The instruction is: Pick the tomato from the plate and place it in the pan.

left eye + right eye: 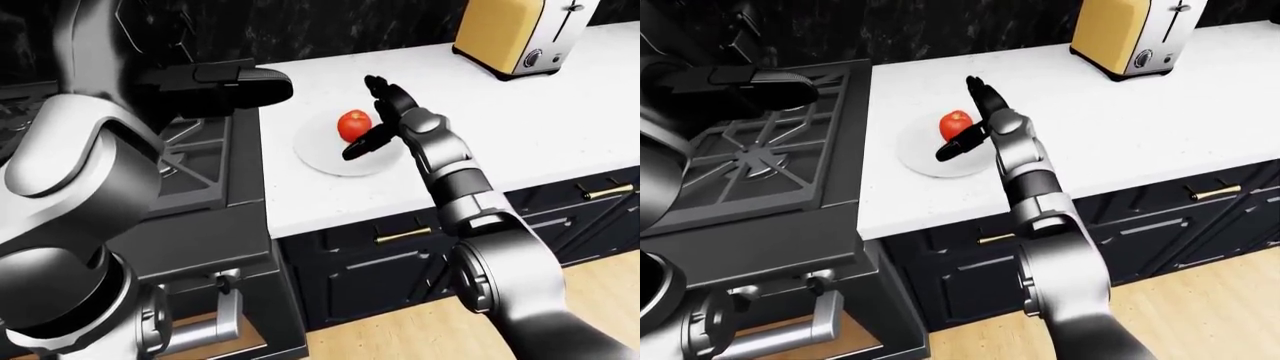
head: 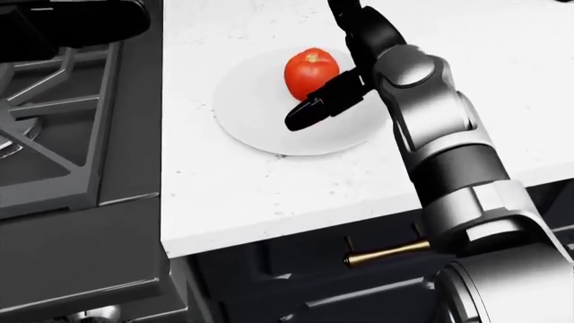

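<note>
We see the red tomato (image 2: 310, 71) sitting on the white plate (image 2: 260, 124), toward the plate's upper right in the head view. The right hand (image 2: 345, 60) is at the tomato's right side with its fingers (image 2: 314, 108) spread wide, one black finger lying across the plate just below the fruit (we cannot tell whether it touches). The plate rests on the white speckled table (image 2: 269, 195). Left of it lies the gas stove (image 1: 770, 161) with its dark grates. The left hand (image 1: 235, 84) hovers over the stove; its finger state we cannot tell. A yellow toaster (image 1: 520, 34) stands well apart at the table's upper right.
</note>
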{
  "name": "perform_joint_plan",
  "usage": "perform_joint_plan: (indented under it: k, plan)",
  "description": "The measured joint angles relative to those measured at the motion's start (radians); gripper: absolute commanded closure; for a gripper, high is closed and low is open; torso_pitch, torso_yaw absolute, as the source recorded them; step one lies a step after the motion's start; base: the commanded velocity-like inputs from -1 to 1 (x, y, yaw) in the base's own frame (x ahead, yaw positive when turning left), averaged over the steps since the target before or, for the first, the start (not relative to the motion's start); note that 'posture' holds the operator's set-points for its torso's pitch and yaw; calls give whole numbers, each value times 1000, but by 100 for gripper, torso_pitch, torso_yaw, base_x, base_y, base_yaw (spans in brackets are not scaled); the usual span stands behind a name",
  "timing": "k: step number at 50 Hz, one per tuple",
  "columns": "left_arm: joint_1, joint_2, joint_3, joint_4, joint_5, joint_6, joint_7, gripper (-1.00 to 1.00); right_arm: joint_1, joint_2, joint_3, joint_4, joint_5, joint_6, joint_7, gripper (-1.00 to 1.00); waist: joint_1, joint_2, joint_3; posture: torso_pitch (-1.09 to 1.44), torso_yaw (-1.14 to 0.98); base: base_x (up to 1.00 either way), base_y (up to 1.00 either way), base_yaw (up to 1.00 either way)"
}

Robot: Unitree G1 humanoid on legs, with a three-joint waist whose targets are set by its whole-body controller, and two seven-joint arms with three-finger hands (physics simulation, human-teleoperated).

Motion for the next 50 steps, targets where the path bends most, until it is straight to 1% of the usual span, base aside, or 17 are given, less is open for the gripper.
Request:
perform_joint_plan:
  k: [1,2,4,10,11,12,14,18,21,32,33,34,37,50]
  plan:
    - [1,1,-1,1,0,-2,-1,-100,0,0,0,1,-1,0,0,-86,0,0,0,0,0,0,0,0]
    - [3,1,-1,1,1,-3,-2,-100,0,0,-1,4,-1,-1,0,-85,0,0,0,0,0,0,0,0]
    - [4,2,-2,3,3,-5,-4,-100,-3,1,-1,10,-2,-3,-1,-88,0,1,1,0,0,0,0,0]
    - [3,1,-4,4,3,-6,-4,-100,-3,5,-1,21,-4,-14,-4,-86,0,1,0,0,0,0,0,0]
    - [3,0,-3,3,3,-6,-4,-100,-2,5,-1,23,-4,-15,-5,-79,1,1,0,0,0,0,0,0]
    - [2,0,-3,3,3,-5,-4,-100,-2,5,-1,24,-4,-16,-5,-77,1,1,0,0,0,0,0,0]
    - [0,0,-2,3,1,-4,-2,-100,-3,4,-1,28,-6,-18,-6,-87,1,1,0,0,0,0,0,0]
    - [0,1,-2,3,0,-4,-1,-100,-6,4,-1,33,-8,-20,-7,-88,1,1,0,0,0,0,0,0]
    - [-2,1,-1,2,-4,-2,3,-100,-14,4,-3,46,-8,-25,-11,-83,0,1,0,0,0,0,0,0]
    - [0,5,-3,4,-7,-6,2,-100,-50,-1,-8,138,-9,-66,-30,-81,0,2,-2,0,0,0,0,0]
    - [1,5,-3,4,-6,-7,2,-100,-52,-1,-9,146,-10,-69,-32,-79,0,2,-2,0,0,0,0,0]
    - [1,4,-4,4,-6,-8,2,-100,-53,-2,-9,154,-11,-71,-33,-70,0,2,-2,0,0,0,0,0]
    - [-1,3,-4,4,-6,-6,2,-100,-60,-2,-9,175,-14,-78,-36,-65,-1,2,-1,0,0,0,0,0]
    - [0,4,-4,1,-10,-6,6,-100,-66,-3,-11,209,-28,-105,-51,-64,-1,3,-2,0,0,0,0,0]
